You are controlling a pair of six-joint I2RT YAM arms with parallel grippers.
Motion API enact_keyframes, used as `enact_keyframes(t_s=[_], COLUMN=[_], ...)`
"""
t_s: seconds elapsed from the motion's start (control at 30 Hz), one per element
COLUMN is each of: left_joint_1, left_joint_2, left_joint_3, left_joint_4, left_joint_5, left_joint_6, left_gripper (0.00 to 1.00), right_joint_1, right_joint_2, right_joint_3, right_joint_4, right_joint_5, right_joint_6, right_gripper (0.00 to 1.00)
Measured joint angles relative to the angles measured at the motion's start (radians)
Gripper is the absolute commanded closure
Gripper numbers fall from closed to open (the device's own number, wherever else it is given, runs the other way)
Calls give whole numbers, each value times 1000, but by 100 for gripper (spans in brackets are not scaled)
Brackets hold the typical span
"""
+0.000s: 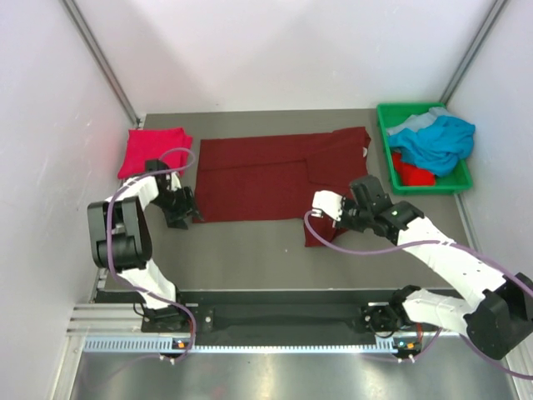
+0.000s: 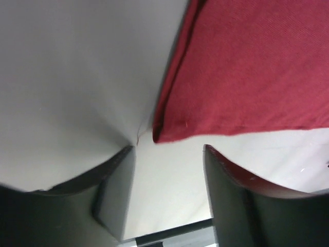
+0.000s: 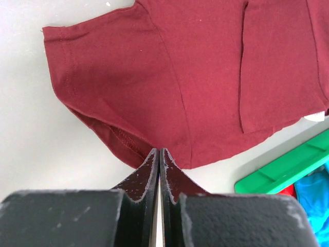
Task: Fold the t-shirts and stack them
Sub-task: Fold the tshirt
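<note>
A: Risks are entered by size. The table (image 1: 250, 258) is noted first. The dark maroon t-shirt (image 1: 266, 179) is spread at its centre, part folded, with one sleeve lying toward the near edge on the right. Can the fold be spoiled?

B: It is judged so. If only one side is lifted, the cloth is likely to be dragged askew and the folded layers pulled open.

A: And the green bin (image 1: 462, 185) at far right?

B: The teal-blue t-shirt (image 1: 437, 142) is heaped in it beside some red cloth (image 1: 412, 173); neither is folded. The bright crimson t-shirt (image 1: 150, 150) is laid folded at far left, where it could be knocked by a wide sweep of the left arm.

A: Pincers?

B: The left gripper (image 2: 168, 152) is seen with jaws wide and nothing between them. The shirt's near-left corner (image 2: 159, 135) is just ahead, so it may be missed on closing. The right gripper (image 3: 159, 152) is pressed fully together near the shoulder seam. Whether cloth is pinched cannot be told; if none is, a lift comes up empty.
</note>
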Motion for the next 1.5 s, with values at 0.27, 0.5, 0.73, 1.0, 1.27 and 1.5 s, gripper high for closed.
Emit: enact_keyframes(t_s=[0.27, 0.5, 0.73, 1.0, 1.27, 1.5], left_joint_1=[0, 2, 4, 9, 10, 10], left_joint_2=[98, 122, 98, 67, 94, 230], left_joint_3=[79, 100, 114, 256, 363, 507], left_joint_4=[8, 13, -13, -63, -94, -111], left_joint_5=[40, 81, 130, 138, 158, 158], left_joint_6=[-18, -14, -14, 3, 18, 27], left_gripper=[84, 100, 100, 100, 100, 100], right_joint_1=[-29, -77, -129, -173, -197, -219], right_joint_2=[23, 33, 48, 92, 174, 327], right_joint_3=[2, 29, 92, 174, 237, 394], right_joint_4=[11, 33, 52, 103, 137, 172], right_joint_5=[4, 14, 30, 41, 63, 74], right_joint_6=[13, 35, 55, 67, 72, 72], right_gripper=[100, 100, 100, 100, 100, 100])
